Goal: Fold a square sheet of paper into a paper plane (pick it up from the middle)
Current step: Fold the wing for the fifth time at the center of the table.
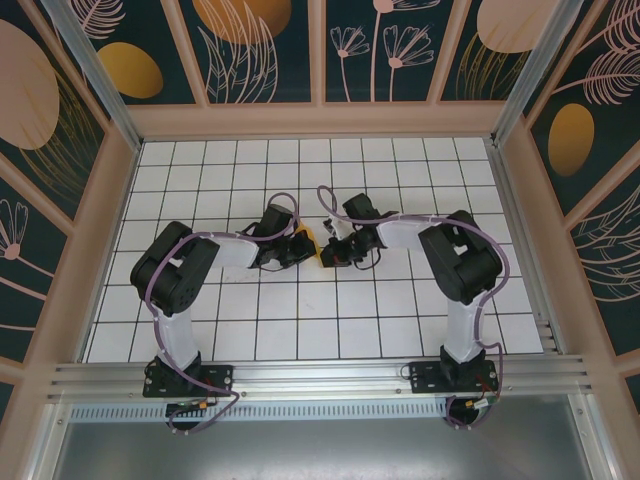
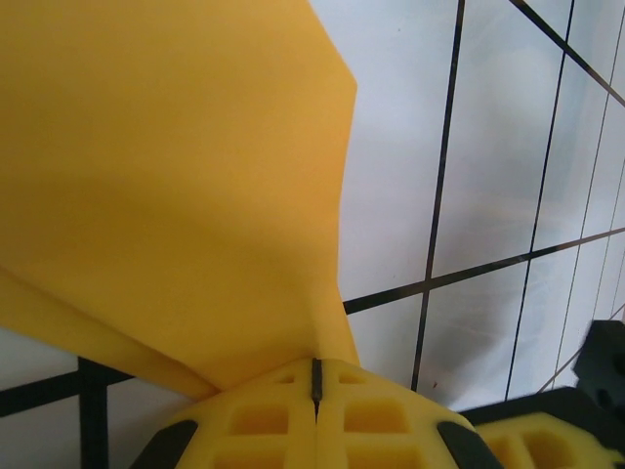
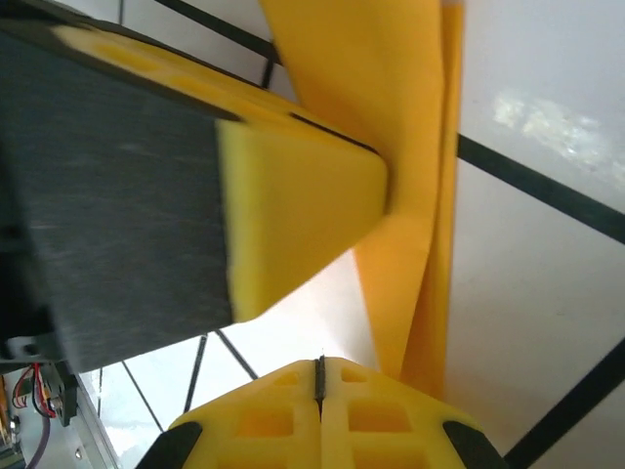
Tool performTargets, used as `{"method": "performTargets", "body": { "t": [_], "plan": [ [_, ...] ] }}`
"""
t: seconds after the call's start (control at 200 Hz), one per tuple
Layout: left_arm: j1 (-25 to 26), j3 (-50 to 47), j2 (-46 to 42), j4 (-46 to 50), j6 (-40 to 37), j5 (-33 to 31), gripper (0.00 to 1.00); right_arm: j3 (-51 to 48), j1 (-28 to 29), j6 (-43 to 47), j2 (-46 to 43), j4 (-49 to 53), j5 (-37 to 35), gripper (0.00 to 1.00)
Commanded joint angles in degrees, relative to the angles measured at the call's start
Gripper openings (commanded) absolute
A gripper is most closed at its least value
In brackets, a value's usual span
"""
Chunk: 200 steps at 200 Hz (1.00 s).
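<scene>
With the left gripper (image 2: 315, 379) clenched on the thin orange-yellow folded sheet of paper (image 2: 176, 176) at mid-counter (image 1: 300, 330) and the right gripper (image 3: 318, 377) closed beside it, apparently on nothing, any sideways pull risks tearing the paper or opening the fold.

White tabletop (image 1: 300, 330), ruled in a dark square grid, lay under the left claw (image 1: 303, 247) and the right claw (image 1: 330, 251). Beyond and to either side of them stood dark teal wall panels (image 1: 280, 70) printed with orange ovals and pale flowers, framed in beige. An aluminium rail (image 1: 320, 378) ran along the near edge.
</scene>
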<state>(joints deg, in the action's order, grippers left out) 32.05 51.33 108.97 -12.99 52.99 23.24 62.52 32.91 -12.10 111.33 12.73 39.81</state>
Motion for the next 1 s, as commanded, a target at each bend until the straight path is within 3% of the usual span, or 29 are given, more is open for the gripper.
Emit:
{"method": "performTargets", "body": {
  "t": [0.0,0.39,0.996],
  "plan": [
    [-0.4,-1.1,4.8,8.8,-0.3,-9.2,0.06,1.6,-0.9,1.0,1.4,3.1,-2.3,0.0],
    [-0.5,-0.6,5.2,9.6,-0.6,-9.4,0.06,1.9,-1.1,1.4,-0.7,4.0,-1.0,0.0],
    [-0.5,-0.4,5.5,10.4,-0.9,-9.8,0.06,4.8,-0.3,1.8,1.5,8.1,-7.8,0.0]
  ]
}}
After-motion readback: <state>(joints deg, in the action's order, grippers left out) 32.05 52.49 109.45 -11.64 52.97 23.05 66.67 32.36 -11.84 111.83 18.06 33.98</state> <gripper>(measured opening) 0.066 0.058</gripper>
